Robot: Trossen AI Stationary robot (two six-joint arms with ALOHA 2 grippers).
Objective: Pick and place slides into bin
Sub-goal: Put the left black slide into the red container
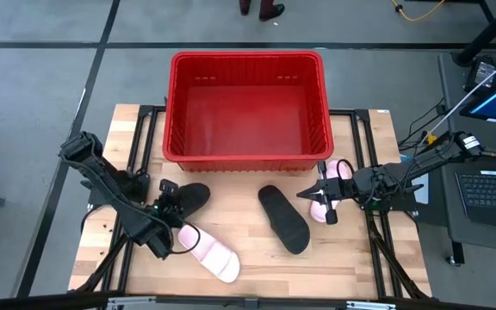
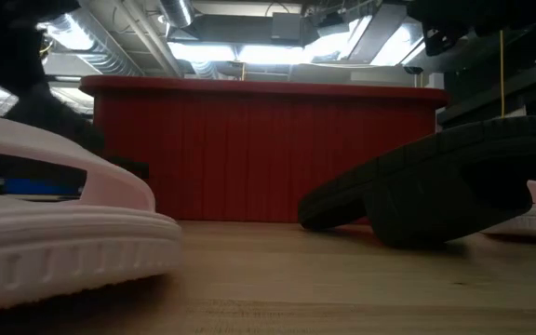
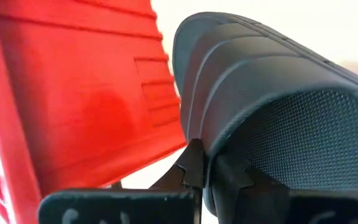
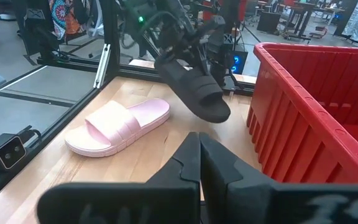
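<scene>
Trust the grip first: left gripper (image 1: 169, 207) shut hard on one end of the held black slide (image 1: 195, 195), with the left wrist view showing the ribbed strap pinched between the fingertips (image 3: 194, 169) and the right wrist view showing the shoe raised off the table (image 1: 360, 258), free end drooping. Lift higher before travelling, enough for that hanging end to pass over the front rim of the red bin (image 1: 246, 160), which stands just beyond and looks empty. Move slowly and level; with so small a bite on a long, floppy shoe, expect swing, and probably a slip if jerked. Carry toward the bin's left half, leaving room for three more abreast. Lower well inside the walls before opening, rather than dropping from above the rim, so as not to bounce the shoe back out. Watch the near pink slide (image 1: 209, 252) lying just beside the left arm on the front of the table; avoid dragging it on the way up. Leave alone the second black slide (image 1: 284, 220) at table centre and the far pink slide (image 1: 341, 172) by the bin's right front corner. Hold the right gripper (image 1: 321, 196), fingers together and empty, beside that far pink slide, clear of the left arm's path.
</scene>
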